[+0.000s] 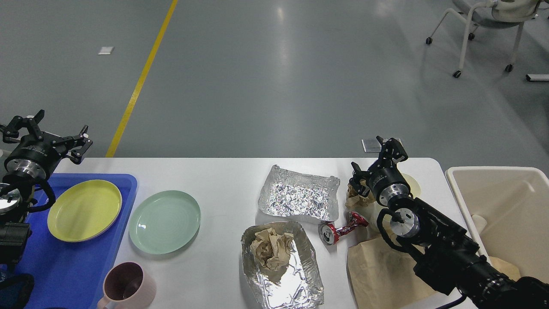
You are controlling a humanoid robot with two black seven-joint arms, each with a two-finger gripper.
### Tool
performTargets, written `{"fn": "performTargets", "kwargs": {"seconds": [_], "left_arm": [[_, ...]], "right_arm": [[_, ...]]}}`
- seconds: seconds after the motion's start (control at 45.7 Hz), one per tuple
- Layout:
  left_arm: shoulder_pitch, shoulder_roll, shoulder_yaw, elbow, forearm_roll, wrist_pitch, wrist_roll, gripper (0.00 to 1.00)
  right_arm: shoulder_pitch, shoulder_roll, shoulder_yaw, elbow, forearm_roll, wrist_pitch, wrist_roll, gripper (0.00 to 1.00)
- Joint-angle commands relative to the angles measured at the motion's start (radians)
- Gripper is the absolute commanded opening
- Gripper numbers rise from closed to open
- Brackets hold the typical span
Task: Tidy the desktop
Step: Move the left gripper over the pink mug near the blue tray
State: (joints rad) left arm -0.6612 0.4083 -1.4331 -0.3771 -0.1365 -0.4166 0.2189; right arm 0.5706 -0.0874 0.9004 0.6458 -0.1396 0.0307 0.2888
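Looking down, we see the white surface point(223, 176) spread across the near half of the view, running from a blue tray point(64, 262) at the left to a cream bin point(493, 176) just off its right end. Our left tool point(48, 128) hovers above the far left corner of the tray with its fingers spread wide, grasping nothing. Our right tool point(374, 156) hangs over the far right part of the surface, fingers also spread and empty, above a crumpled brown paper point(354, 195). A yellow plate point(84, 210) lies on the tray, and a green plate point(165, 221) lies just right of the tray. A pink mug point(126, 286) stands at the near edge. Mid-surface lie two foil trays: the far one point(299, 194) is empty, the near one point(281, 264) holds a wad of brown paper point(271, 251). A crushed red can point(342, 229) lies just right of them, beside a flat paper bag point(381, 270).
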Motion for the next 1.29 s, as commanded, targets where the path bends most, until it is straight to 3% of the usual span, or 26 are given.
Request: {"fn": "performTargets", "kwargs": {"seconds": [0.0, 0.591, 0.7, 0.831, 0.897, 0.985, 1.116, 1.138, 1.16, 1.225, 1.269], "left_arm": [[-0.004, -0.002, 0.002, -0.002, 0.000, 0.002, 0.000, 0.97], [-0.026, -0.060, 0.006, -0.006, 0.011, 0.016, 0.007, 0.97], [-0.032, -0.052, 0.097, -0.009, 0.011, 0.015, 0.014, 0.96], [-0.092, 0.004, 0.324, -0.009, 0.008, 0.005, 0.065, 0.96], [-0.130, 0.073, 0.428, -0.006, 0.008, 0.005, 0.118, 0.97], [-0.202, 0.132, 0.569, -0.005, 0.009, 0.016, 0.242, 0.97], [-0.300, 0.220, 0.840, -0.005, 0.012, 0.018, 0.482, 0.96], [-0.348, 0.237, 0.952, -0.005, 0.014, 0.018, 0.570, 0.97], [-0.374, 0.242, 1.014, -0.005, 0.014, 0.018, 0.611, 0.97], [-0.461, 0.244, 1.205, -0.005, 0.014, 0.016, 0.709, 0.97], [-0.515, 0.242, 1.343, -0.005, 0.015, 0.015, 0.741, 0.96]], "right_arm": [[0.000, 0.000, 0.000, 0.000, 0.000, 0.000, 0.000, 1.00], [0.000, 0.000, 0.000, 0.000, 0.000, 0.000, 0.000, 1.00], [0.000, 0.000, 0.000, 0.000, 0.000, 0.000, 0.000, 1.00], [0.000, 0.000, 0.000, 0.000, 0.000, 0.000, 0.000, 1.00], [0.000, 0.000, 0.000, 0.000, 0.000, 0.000, 0.000, 1.00], [0.000, 0.000, 0.000, 0.000, 0.000, 0.000, 0.000, 1.00], [0.000, 0.000, 0.000, 0.000, 0.000, 0.000, 0.000, 1.00], [0.000, 0.000, 0.000, 0.000, 0.000, 0.000, 0.000, 1.00], [0.000, 0.000, 0.000, 0.000, 0.000, 0.000, 0.000, 1.00], [0.002, 0.000, 0.000, 0.000, 0.000, 0.000, 0.000, 1.00], [0.000, 0.000, 0.000, 0.000, 0.000, 0.000, 0.000, 1.00]]}}
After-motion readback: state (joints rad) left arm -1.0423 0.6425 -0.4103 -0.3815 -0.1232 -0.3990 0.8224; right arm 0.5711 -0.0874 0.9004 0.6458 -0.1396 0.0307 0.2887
